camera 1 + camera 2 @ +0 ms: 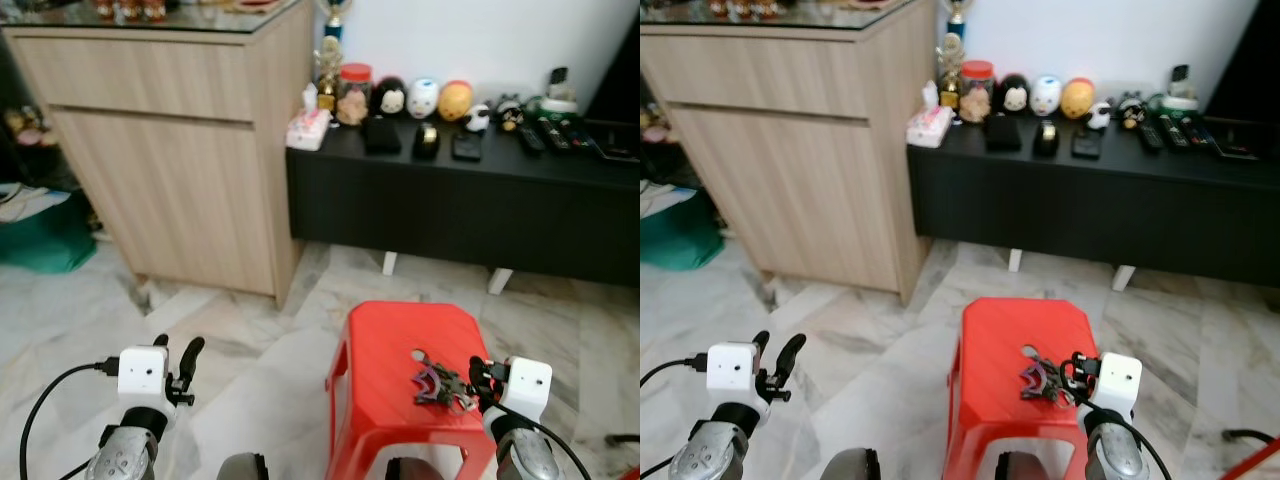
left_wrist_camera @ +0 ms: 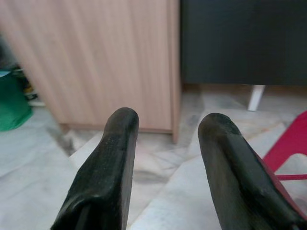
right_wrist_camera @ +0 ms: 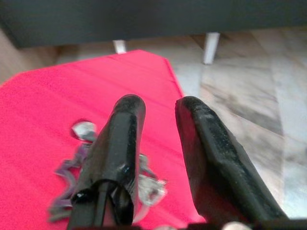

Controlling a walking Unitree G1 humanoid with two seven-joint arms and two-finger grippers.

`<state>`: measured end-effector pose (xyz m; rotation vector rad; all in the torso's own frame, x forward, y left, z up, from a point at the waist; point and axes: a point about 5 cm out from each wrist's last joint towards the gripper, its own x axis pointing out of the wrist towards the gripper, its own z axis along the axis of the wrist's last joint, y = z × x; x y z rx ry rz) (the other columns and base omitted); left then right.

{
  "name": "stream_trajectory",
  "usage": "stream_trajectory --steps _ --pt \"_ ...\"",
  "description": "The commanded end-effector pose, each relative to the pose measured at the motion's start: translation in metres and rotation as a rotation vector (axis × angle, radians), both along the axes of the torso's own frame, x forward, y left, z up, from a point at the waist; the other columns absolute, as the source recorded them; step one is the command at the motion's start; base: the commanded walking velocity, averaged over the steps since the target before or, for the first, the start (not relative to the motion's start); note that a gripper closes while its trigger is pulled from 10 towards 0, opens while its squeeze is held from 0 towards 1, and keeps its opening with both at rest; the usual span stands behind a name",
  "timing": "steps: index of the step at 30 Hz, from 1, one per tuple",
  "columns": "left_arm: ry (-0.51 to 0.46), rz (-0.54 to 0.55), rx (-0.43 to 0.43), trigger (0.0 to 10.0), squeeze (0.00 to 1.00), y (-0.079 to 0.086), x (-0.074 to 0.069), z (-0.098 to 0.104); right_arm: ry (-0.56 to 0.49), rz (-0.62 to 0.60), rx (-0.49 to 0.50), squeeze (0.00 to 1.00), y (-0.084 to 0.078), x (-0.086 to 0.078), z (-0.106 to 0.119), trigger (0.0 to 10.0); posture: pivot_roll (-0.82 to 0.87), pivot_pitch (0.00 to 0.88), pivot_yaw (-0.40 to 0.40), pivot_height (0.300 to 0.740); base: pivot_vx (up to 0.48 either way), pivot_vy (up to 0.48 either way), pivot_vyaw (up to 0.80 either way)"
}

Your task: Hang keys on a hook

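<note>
We see the keys [image 1: 437, 384] lying in a loose bunch on the top of a red stool [image 1: 385, 345], toward its 3 o'clock edge, with the right gripper [image 1: 483, 378] just beside them at their 3 o'clock. Its jaws stand parted by a moderate gap and hold nothing; in the right wrist view one finger [image 3: 115, 148] overlaps the bunch while the other sits past the stool's rim. The left gripper [image 1: 177, 360] hangs idle over the marble floor [image 1: 230, 350] at 8 o'clock, jaws open and empty. We judge the chief risk to be a partial pinch: closing on one ring or tag of so tangled a bunch may let the rest swing and slip free. A sideways nudge could also push the keys off the near edge onto the floor. No hook can be made out among the wooden cabinet [image 1: 170, 150] and black sideboard [image 1: 460, 200] at 12 o'clock, so the target must yet be found.
</note>
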<state>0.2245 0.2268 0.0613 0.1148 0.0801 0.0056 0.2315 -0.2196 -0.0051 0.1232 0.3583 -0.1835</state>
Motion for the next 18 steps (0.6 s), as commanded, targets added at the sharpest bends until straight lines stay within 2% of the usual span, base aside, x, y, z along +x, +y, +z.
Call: stream_trajectory --steps 1,4,16,18 --pt "0.0 -0.007 0.015 10.0 0.0 0.0 0.002 0.0 -0.012 -0.004 0.005 0.0 0.0 0.003 0.002 10.0 0.07 0.0 -0.029 0.598 0.368 0.0 0.0" --pt "-0.003 -0.008 0.016 10.0 0.0 0.0 0.002 0.001 -0.008 -0.001 0.008 0.0 0.001 0.003 0.001 10.0 0.07 0.0 -0.029 0.598 0.325 0.0 0.0" --pt "-0.006 -0.015 0.016 10.0 0.0 0.001 0.003 0.002 0.018 0.036 -0.006 0.0 0.002 0.001 -0.004 10.0 0.06 0.0 -0.026 0.598 0.0 0.0 0.0" --pt "-0.004 -0.015 0.018 10.0 0.0 0.001 0.003 0.001 0.082 0.049 -0.031 0.0 0.001 -0.001 -0.011 10.0 0.06 0.0 -0.024 0.598 0.0 0.0 0.0"
